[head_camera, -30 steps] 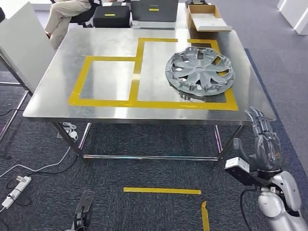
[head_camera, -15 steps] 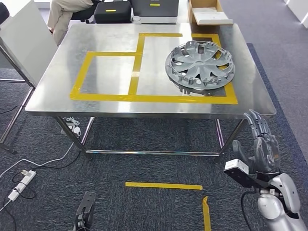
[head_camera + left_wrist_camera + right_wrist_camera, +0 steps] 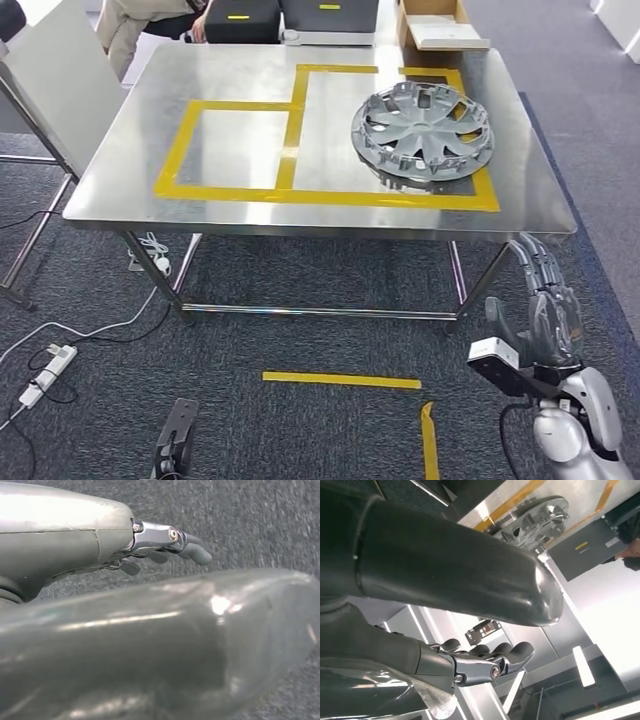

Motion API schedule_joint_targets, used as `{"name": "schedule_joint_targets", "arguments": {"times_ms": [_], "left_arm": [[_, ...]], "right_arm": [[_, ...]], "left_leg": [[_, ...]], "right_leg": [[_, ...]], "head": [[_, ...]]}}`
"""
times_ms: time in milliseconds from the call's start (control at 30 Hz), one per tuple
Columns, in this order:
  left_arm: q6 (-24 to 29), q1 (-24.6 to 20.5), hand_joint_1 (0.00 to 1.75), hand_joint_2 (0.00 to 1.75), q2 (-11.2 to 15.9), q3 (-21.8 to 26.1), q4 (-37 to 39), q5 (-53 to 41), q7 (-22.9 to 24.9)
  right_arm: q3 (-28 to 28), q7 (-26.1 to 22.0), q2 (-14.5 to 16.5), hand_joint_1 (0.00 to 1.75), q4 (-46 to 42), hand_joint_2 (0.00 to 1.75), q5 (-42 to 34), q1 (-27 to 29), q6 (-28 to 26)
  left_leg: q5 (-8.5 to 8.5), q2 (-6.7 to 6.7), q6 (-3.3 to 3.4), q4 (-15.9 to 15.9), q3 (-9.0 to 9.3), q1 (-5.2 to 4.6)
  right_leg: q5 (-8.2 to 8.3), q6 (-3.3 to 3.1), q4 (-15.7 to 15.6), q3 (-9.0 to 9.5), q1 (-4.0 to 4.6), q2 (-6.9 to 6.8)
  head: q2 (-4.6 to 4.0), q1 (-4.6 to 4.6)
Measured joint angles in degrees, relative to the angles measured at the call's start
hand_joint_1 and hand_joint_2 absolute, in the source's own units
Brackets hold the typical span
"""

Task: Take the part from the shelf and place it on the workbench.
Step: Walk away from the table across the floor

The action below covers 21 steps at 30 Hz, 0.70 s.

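Observation:
The part, a grey wheel cover, lies flat on the steel workbench, inside the right-hand yellow tape square. My right hand hangs below the table's near right corner, fingers apart and holding nothing. In the right wrist view the same hand is stretched out empty, with the wheel cover far beyond it. My left hand is extended over dark carpet in the left wrist view, nothing in it.
A seated person, black cases and a cardboard box are behind the table. A white board leans at the left. A power strip with cables and yellow tape marks are on the carpet.
The whole picture has shifted, so the camera has moved; the table now sits higher in the view. The wheel cover stays put on the table. My right hand stays empty, slightly lower.

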Motion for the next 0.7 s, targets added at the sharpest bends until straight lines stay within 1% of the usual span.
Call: {"name": "schedule_joint_targets", "arguments": {"times_ms": [33,67,100,133,167,200,233,267,300,333,367,400,433,500,533,567,600,667,700], "left_arm": [[0.0,0.02,0.0,0.0,0.01,0.01,0.0,0.08,0.0],[-0.01,0.01,0.0,0.0,0.0,0.02,0.0,0.19,-0.01],[-0.02,-0.02,0.0,0.0,-0.02,0.03,0.0,0.34,-0.01],[-0.02,0.0,0.0,0.0,-0.04,0.04,0.0,0.48,-0.01],[-0.02,0.09,0.0,0.0,-0.07,0.04,0.0,0.65,-0.01],[-0.01,0.22,0.0,0.0,-0.07,0.06,0.0,0.81,-0.03],[0.0,0.39,0.0,0.0,-0.07,0.09,0.0,0.95,-0.08],[0.01,0.55,0.0,0.0,-0.07,0.12,0.0,1.07,-0.14],[0.02,0.67,0.0,0.0,-0.07,0.15,0.01,1.11,-0.21],[0.02,0.74,0.0,0.0,-0.07,0.18,0.01,1.14,-0.29],[0.02,0.74,0.0,0.0,-0.08,0.19,0.01,1.14,-0.38],[0.02,0.71,0.0,0.0,-0.08,0.2,0.01,1.15,-0.46],[0.02,0.7,0.0,0.0,-0.08,0.21,0.0,1.15,-0.53],[0.02,0.75,0.0,0.0,-0.04,0.21,0.0,1.16,-0.6],[0.03,0.79,0.0,0.0,-0.01,0.21,0.0,1.16,-0.6],[0.04,0.81,0.0,0.0,0.02,0.21,0.0,1.16,-0.6],[0.05,0.82,0.0,0.0,0.05,0.21,0.0,1.16,-0.6],[0.08,0.91,0.0,0.0,0.07,0.23,0.01,1.24,-0.6],[0.11,0.99,0.0,0.0,0.07,0.25,0.01,1.33,-0.62]], "right_arm": [[-0.19,-0.16,0.06,0.0,-0.01,0.0,-0.27,0.38,-0.19],[-0.39,-0.3,0.12,0.0,-0.01,0.0,-0.6,0.74,-0.37],[-0.6,-0.39,0.2,0.0,-0.01,0.0,-0.96,1.16,-0.54],[-0.79,-0.45,0.3,0.0,0.01,0.0,-1.31,1.68,-0.71],[-1.08,-0.47,0.49,0.0,0.06,0.0,-1.8,2.38,-0.91],[-1.45,-0.48,0.73,0.0,0.18,0.0,-2.32,3.19,-1.15],[-1.88,-0.54,1.01,0.0,0.34,0.0,-2.82,4.05,-1.42],[-2.33,-0.64,1.28,0.0,0.52,0.0,-3.28,4.78,-1.63],[-2.73,-0.79,1.5,0.0,0.69,0.0,-3.56,5.3,-1.79],[-3.06,-0.95,1.67,0.0,0.8,0.0,-3.72,5.64,-1.89],[-3.32,-1.08,1.81,0.0,0.87,0.0,-3.79,5.85,-2.0],[-3.58,-1.16,1.97,0.0,0.92,0.0,-3.82,6.05,-2.1],[-3.79,-1.2,2.09,0.0,0.96,0.0,-3.83,6.27,-2.19],[-4.15,-1.22,2.36,0.0,1.02,0.0,-3.84,6.73,-2.27],[-4.27,-1.22,2.48,0.0,1.04,0.0,-3.84,6.84,-2.29],[-4.35,-1.22,2.62,0.0,1.04,0.0,-3.84,6.89,-2.3],[-4.39,-1.22,2.77,0.0,1.04,0.0,-3.84,6.92,-2.31],[-4.56,-1.02,3.07,0.0,1.16,0.0,-4.03,7.08,-2.32],[-4.73,-0.85,3.27,0.0,1.3,0.0,-4.2,7.28,-2.32]], "left_leg": [[0.33,-0.02,0.32,-0.27,-0.08,0.1],[0.69,-0.03,0.68,-0.54,-0.21,0.2],[0.98,-0.02,0.96,-0.66,-0.41,0.23],[1.18,-0.02,1.17,-0.66,-0.71,0.17],[1.38,-0.03,1.29,-0.65,-1.01,0.08],[1.55,-0.03,1.34,-0.63,-1.27,-0.01],[1.71,-0.05,1.33,-0.6,-1.5,-0.07],[1.84,-0.07,1.27,-0.56,-1.65,-0.11],[1.93,-0.08,1.19,-0.49,-1.73,-0.12],[1.99,-0.08,1.03,-0.36,-1.82,-0.22],[2.07,-0.07,0.83,-0.19,-1.97,-0.32],[2.19,-0.05,0.57,-0.04,-2.17,-0.41],[2.36,-0.04,0.27,0.07,-2.38,-0.48],[2.6,-0.07,-0.3,0.25,-2.7,-0.45],[2.06,-0.12,-0.62,0.78,-2.94,-0.43],[0.71,-0.17,-0.99,2.36,-3.54,-0.36],[-1.36,-0.21,-1.37,5.18,-4.59,-0.2],[-5.83,-0.22,-2.07,12.93,-7.27,0.19],[-7.0,-0.22,-2.25,15.71,-8.05,0.35]], "right_leg": [[-0.7,0.25,0.62,-0.41,-0.03,0.02],[-2.14,0.45,2.44,-1.26,-0.05,0.11],[-4.13,0.58,5.36,-2.56,-0.09,0.21],[-6.24,0.69,9.14,-4.06,-0.09,0.25],[-7.91,0.78,12.86,-5.52,-0.1,0.28],[-8.63,0.83,15.17,-6.33,-0.1,0.28],[-8.28,0.84,15.39,-6.1,-0.09,0.28],[-6.95,0.79,13.29,-4.71,-0.09,0.28],[-5.08,0.68,9.42,-2.39,-0.08,0.27],[-3.67,0.57,5.17,0.03,-0.03,0.26],[-2.76,0.39,1.84,1.97,0.03,0.28],[-2.38,0.18,-0.15,3.07,0.1,0.3],[-2.43,-0.04,-0.81,3.37,0.2,0.34],[-1.93,-0.68,-0.9,3.18,0.08,0.33],[-1.64,-1.01,-0.98,3.06,-0.05,0.28],[-1.34,-1.35,-1.09,2.89,-0.2,0.21],[-1.06,-1.59,-1.15,2.67,-0.3,0.12],[-0.62,-1.81,-1.11,2.03,-0.29,0.06],[-0.4,-1.8,-1.08,1.71,-0.28,0.04]], "head": [[0.0,0.05],[0.0,0.13],[0.0,0.17],[0.0,0.22],[0.0,0.22],[0.0,0.2],[0.0,0.2],[0.0,0.21],[0.0,0.21],[0.0,0.22],[0.0,0.19],[0.0,0.17],[0.0,0.15],[0.0,0.16],[0.0,0.09],[0.0,-0.04],[0.0,-0.14],[0.0,-0.33],[0.0,-0.32]]}}
